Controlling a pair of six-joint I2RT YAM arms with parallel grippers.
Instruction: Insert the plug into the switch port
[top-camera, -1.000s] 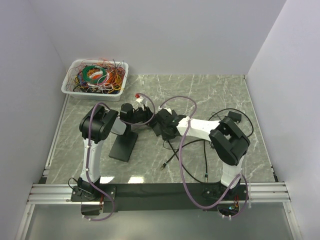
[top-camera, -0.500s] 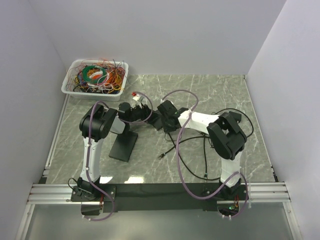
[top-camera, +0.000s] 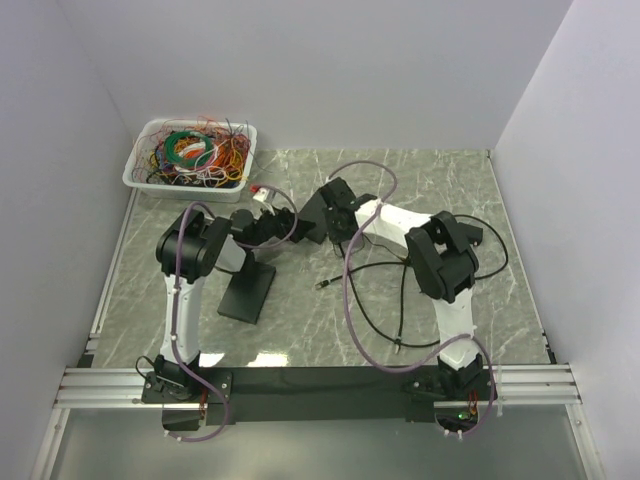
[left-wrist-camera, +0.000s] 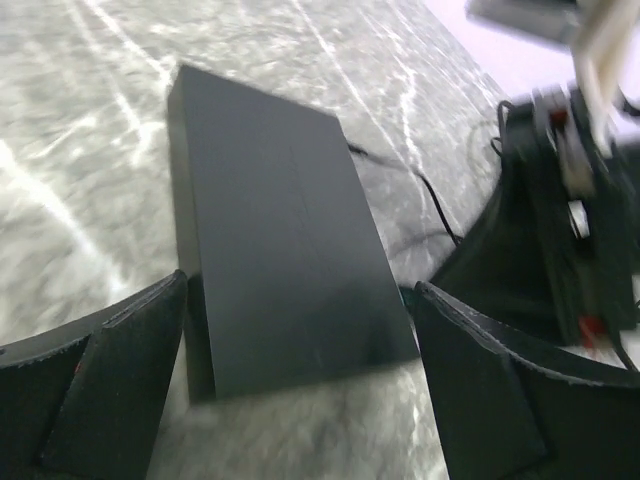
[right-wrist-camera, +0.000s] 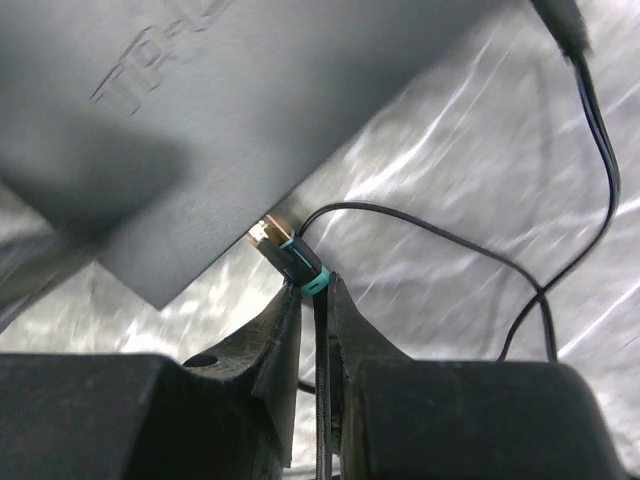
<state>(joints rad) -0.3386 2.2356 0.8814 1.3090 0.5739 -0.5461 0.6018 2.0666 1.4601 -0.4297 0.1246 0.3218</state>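
Observation:
The switch (top-camera: 247, 290) is a flat black box lying on the marble table in front of the left arm. In the left wrist view, the switch (left-wrist-camera: 280, 240) shows beyond and between the wide-apart fingers (left-wrist-camera: 120, 370), which touch nothing. My left gripper (top-camera: 272, 232) is open, facing the switch's left end. My right gripper (right-wrist-camera: 315, 285) is shut on the rear of the plug (right-wrist-camera: 296, 262), a black plug with teal bands and a gold tip. That tip sits at the edge of the switch (right-wrist-camera: 200, 110); I cannot tell whether it is in a port. The right gripper (top-camera: 314, 220) is just right of the left one.
A white bin (top-camera: 140, 172) of tangled coloured wires stands at the back left. The plug's black cable (top-camera: 372, 268) loops over the table in front of the right arm, towards a black adapter (top-camera: 468, 234). Grey walls close the table on three sides.
My left gripper has opened wide and drawn back to the left. The right arm has swung towards the back, carrying the plug and dragging the cable with it.

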